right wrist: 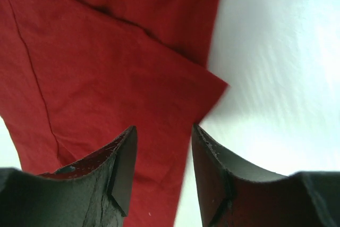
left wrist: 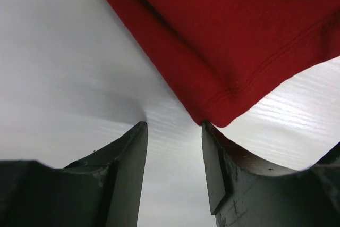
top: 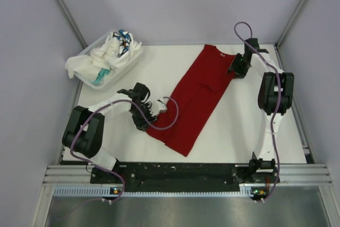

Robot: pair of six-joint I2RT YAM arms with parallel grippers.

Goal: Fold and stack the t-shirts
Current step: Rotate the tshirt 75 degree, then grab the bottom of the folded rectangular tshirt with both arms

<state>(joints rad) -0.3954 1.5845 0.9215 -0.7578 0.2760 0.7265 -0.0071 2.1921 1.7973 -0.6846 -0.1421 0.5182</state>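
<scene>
A red t-shirt [top: 197, 98], folded lengthwise into a long strip, lies diagonally across the white table. My left gripper [top: 150, 114] is open and empty at the strip's near left corner; in the left wrist view that hemmed corner [left wrist: 223, 111] sits just beyond the right fingertip [left wrist: 212, 147]. My right gripper [top: 237, 68] is open and empty at the strip's far right edge; in the right wrist view the red cloth [right wrist: 106, 78] lies under and between its fingers, with a sleeve corner [right wrist: 215, 86] ahead.
A white bin [top: 109, 59] at the back left holds a pile of white and patterned t-shirts, some draping over its rim. Grey walls close in the table on three sides. Bare table [top: 265, 147] lies to the right of the shirt.
</scene>
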